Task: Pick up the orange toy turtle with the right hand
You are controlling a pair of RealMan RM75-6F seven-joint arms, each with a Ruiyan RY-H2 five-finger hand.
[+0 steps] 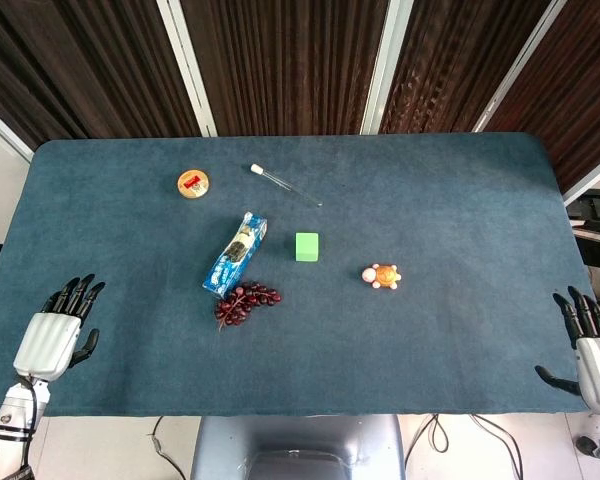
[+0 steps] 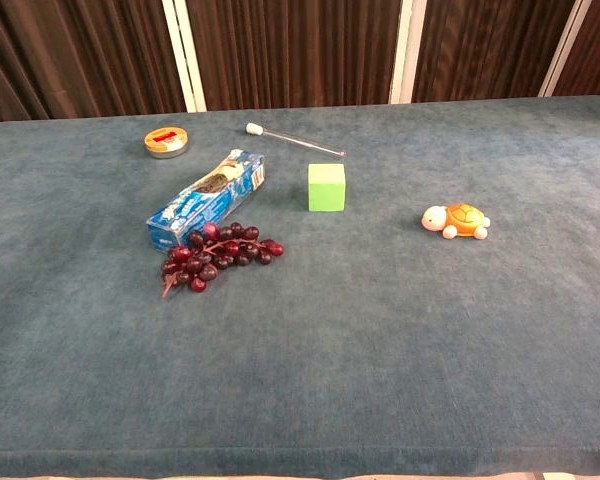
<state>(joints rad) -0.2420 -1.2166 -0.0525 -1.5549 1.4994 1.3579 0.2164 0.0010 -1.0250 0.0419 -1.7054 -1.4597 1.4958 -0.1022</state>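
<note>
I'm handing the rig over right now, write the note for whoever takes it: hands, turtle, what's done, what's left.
Right hand: open, holds nothing, at the table's near right edge.
Left hand: open, holds nothing, at the near left edge.
Orange toy turtle: sits on the blue cloth, right of the green cube, nothing touching it.
Done: nothing, turtle not yet grasped.
Left: reach in with the right hand, grip the turtle, lift.

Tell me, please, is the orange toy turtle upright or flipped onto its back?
Upright: the orange toy turtle sits belly-down on the table, its orange shell facing up and pale head and feet against the cloth.
</note>
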